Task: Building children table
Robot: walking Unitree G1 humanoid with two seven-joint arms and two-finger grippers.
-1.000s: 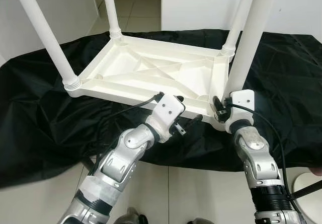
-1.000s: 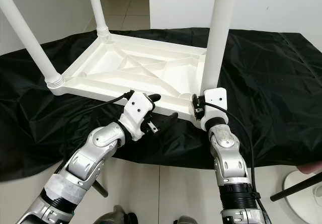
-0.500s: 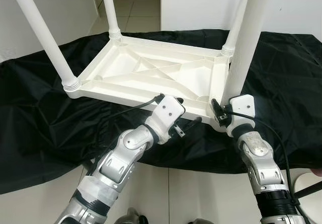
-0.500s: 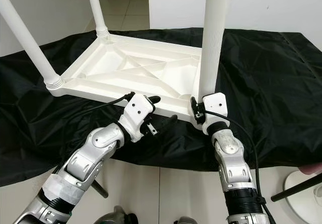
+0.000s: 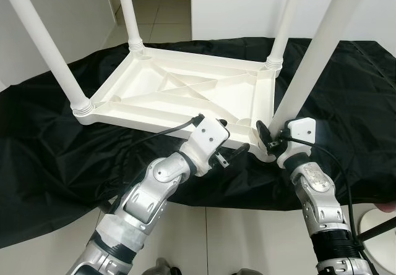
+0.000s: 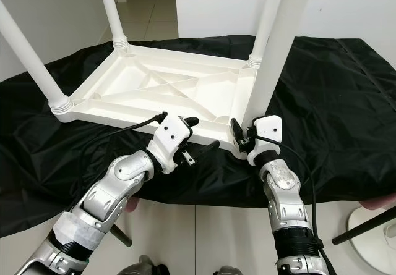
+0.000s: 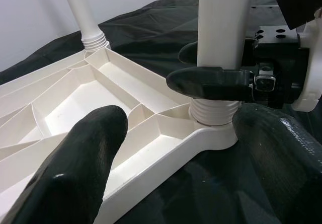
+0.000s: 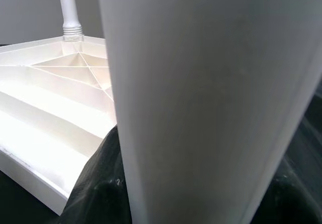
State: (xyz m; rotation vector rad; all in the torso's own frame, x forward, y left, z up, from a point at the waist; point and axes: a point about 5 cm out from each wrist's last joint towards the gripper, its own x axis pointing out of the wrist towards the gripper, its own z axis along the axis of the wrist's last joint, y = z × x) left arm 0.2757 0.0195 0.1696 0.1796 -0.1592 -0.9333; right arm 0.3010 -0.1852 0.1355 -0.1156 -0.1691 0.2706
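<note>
We saw the white plastic children's table top [image 5: 185,89] lying upside down, ribbed underside up, on the black crinkled cloth [image 5: 49,145] that covered the counter. Four white round plastic legs rose from its corners: one at 9 o'clock [image 5: 46,46], one at 11 o'clock [image 5: 127,9], one at 1 o'clock [image 5: 281,31], and the nearest leg [image 5: 309,65] at about 4 o'clock, leaning slightly.

The right hand [image 5: 267,140] was clenched around the base of that nearest leg, just above its threaded collar; in the left wrist view its black fingers [image 7: 211,79] pressed on either side of the white tube. The right wrist view looked straight at the side of the leg, with the ribbed underside behind it.

The left hand [image 5: 230,146] sat at the table top's near edge, at about 6 o'clock. Its fingers [image 7: 75,158] were spread and released, one over the rim and one over the cloth below.

Beyond the counter lay a pale tiled floor [image 5: 154,15] and white walls.
</note>
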